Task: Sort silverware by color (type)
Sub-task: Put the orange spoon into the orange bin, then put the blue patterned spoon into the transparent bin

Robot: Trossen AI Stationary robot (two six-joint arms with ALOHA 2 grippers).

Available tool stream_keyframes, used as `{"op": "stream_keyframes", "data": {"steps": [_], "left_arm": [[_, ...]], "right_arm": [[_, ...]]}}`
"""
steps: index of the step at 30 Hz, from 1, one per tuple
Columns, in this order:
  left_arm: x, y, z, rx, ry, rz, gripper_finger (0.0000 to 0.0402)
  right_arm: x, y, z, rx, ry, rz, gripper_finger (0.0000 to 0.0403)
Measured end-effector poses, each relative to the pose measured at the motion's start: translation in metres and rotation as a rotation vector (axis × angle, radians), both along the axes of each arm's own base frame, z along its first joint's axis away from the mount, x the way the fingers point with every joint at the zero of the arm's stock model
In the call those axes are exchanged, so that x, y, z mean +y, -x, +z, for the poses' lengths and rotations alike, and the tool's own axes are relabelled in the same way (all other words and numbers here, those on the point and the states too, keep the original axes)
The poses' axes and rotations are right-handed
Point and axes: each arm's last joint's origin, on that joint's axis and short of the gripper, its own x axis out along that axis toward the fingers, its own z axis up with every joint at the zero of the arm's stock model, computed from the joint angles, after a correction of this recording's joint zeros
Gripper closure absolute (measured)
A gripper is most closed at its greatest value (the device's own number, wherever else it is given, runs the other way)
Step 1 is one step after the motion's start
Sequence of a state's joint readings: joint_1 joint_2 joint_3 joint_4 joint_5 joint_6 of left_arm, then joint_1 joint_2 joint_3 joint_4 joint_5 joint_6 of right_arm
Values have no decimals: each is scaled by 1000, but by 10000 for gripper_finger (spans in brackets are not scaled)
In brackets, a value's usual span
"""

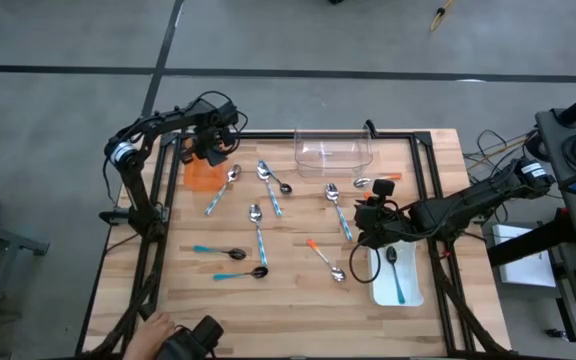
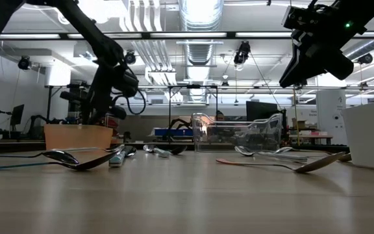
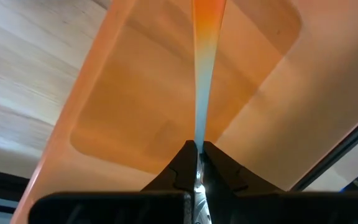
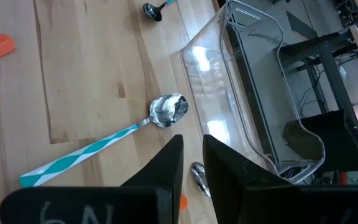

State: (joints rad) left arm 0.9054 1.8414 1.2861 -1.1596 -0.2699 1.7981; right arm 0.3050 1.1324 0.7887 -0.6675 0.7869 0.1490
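From above: one teal spoon (image 1: 398, 278) already in the white tray (image 1: 412, 296), the rest scattered over the wooden surface (image 1: 298, 300).

Low across the surface: workshop lights, racks behind.

Left wrist: left gripper (image 3: 197, 151) clenched on an orange-handled spoon (image 3: 205, 56) above the orange tray (image 3: 135, 106).

Right wrist: right gripper (image 4: 192, 163) near-closed, apparently empty, above a striped spoon (image 4: 104, 144).

Faint handwritten marks on right end effector (image 4: 191, 155), not legible, nothing else readable
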Motion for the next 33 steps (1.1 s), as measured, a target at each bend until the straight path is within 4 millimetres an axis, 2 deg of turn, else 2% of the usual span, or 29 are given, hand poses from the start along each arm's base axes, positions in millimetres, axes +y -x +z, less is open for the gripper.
{"op": "stream_keyframes", "data": {"steps": [9,25,33], "left_arm": [[0,0,-2,4,3,11,401],[1,0,-2,12,-9,19,375],[3,-5,11,4,-120,139,377]], "right_arm": [[0,0,0,0,0,0,351],[0,0,0,0,0,0,351],[0,0,0,0,0,0,351]]}}
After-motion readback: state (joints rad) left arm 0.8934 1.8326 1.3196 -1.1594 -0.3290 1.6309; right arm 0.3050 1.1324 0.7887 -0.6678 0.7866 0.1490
